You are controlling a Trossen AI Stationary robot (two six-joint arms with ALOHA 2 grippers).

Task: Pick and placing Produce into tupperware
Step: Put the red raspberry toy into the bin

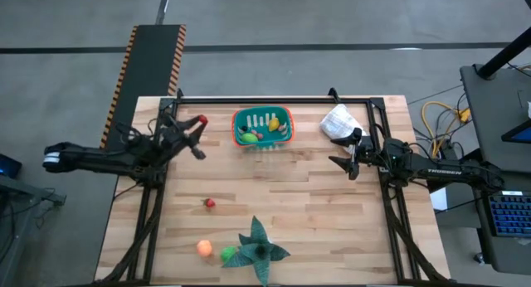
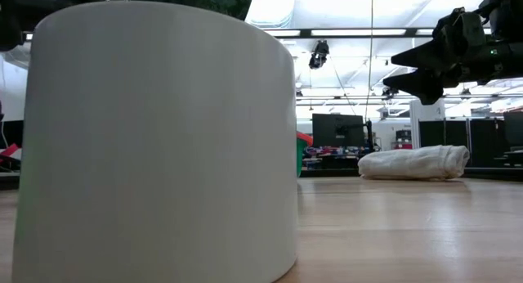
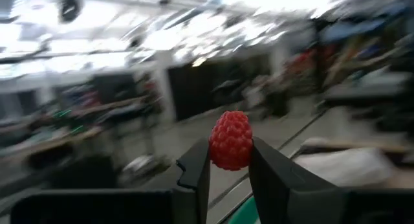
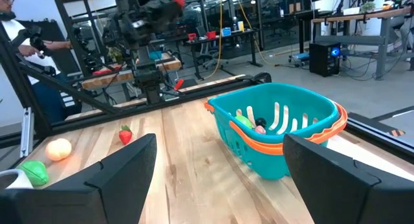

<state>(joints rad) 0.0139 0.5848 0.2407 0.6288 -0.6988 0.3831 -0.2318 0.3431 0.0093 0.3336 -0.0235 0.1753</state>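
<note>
While I am looking down from above, my left gripper [image 1: 199,121] is pinching a red raspberry [image 1: 202,119] upper left of the tupperware [image 1: 264,126]. At my left wrist, fingers [image 3: 194,169] are clamping it — centre frame. My right gripper [image 4: 217,162] is gaping wide, empty — tupperware centre-right.

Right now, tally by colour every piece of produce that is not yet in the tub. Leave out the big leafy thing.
Red: 2, the raspberry between the left fingers and the strawberry on the table
Orange: 1, the orange piece
Green: 1, the green piece
Total: 4
</note>
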